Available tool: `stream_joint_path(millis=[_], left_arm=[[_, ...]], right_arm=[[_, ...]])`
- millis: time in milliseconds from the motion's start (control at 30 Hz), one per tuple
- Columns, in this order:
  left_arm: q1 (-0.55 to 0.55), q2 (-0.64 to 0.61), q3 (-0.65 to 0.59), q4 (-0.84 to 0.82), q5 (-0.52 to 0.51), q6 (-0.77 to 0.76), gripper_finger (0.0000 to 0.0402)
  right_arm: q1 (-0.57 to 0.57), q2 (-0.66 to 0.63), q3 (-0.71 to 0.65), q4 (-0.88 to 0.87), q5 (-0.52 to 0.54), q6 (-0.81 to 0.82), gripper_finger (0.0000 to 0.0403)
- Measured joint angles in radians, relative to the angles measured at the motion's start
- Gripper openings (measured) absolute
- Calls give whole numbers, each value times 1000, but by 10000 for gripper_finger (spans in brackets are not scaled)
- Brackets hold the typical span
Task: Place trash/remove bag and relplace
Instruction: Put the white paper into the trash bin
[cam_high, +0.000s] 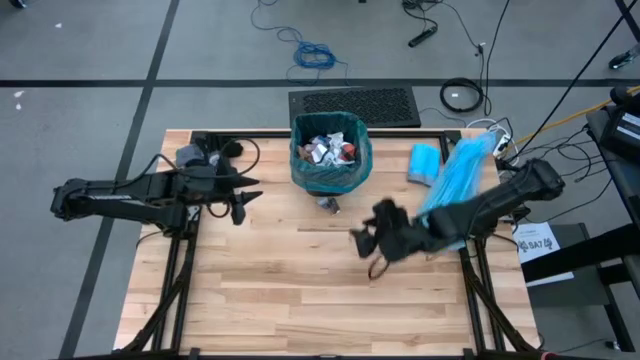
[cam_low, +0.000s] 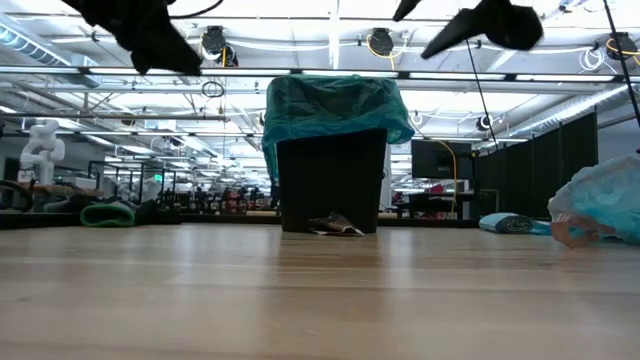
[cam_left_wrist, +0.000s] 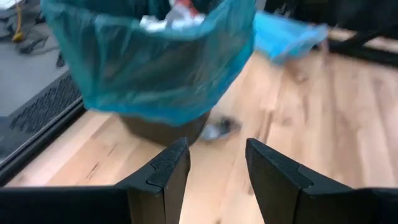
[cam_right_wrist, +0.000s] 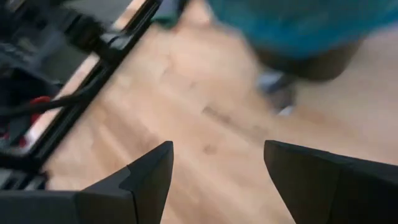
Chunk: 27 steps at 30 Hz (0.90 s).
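1. Ahead of the left hand (cam_high: 240, 205) stands the bin (cam_low: 330, 185), lined with the teal bag (cam_high: 331, 160); the hand's fingers (cam_left_wrist: 163, 177) are spread and hold nothing.
2. Beyond the right hand (cam_high: 364, 243), across bare table (cam_high: 300, 290), lies one stray scrap (cam_high: 328, 205) at the foot of the bin. This hand is also spread wide and empty, and hangs above the table.
3. Most trash (cam_high: 330, 150) already sits inside the bag. Judged step: collect the last scrap, then lift the bag out.
4. For the scrap: approach from above with the right hand, straddle it with both fingers, and close only once the tips reach the wood. It looks flat and light, so a shallow pinch may slide off.
5. For the bag: pinch the folded-over rim nearest the left hand and peel it upward off the bin edge. Thin plastic is likely to tear or drag the bin along; steady the bin if it shifts.
6. Beside the right arm lie a paler blue bag (cam_high: 455, 180) and a flat blue roll (cam_high: 424, 163), probably the replacement stock.
7. Writing: a white sheet (cam_high: 535, 242) off the table edge carries dark print; it cannot be read reliably.
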Motion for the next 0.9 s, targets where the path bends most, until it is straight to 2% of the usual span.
stream_joint_path(millis=[167, 333, 533, 667, 833, 900], left_arm=[[35, 0, 0, -118, 0, 2, 162], [46, 0, 0, -194, 0, 1, 162], [46, 0, 0, -227, 16, 1, 162], [46, 0, 0, -244, 18, 0, 162], [46, 0, 0, -261, 44, -1, 162], [46, 0, 0, -267, 48, -5, 162]], right_arm=[[92, 99, -135, 230, 3, 18, 242], [104, 258, -179, 366, 10, 11, 242], [45, 437, -181, 385, 80, -54, 242], [-9, 540, -181, 427, 106, -19, 242], [-64, 633, -176, 537, 173, -24, 242], [-77, 666, -176, 607, 235, -72, 242]])
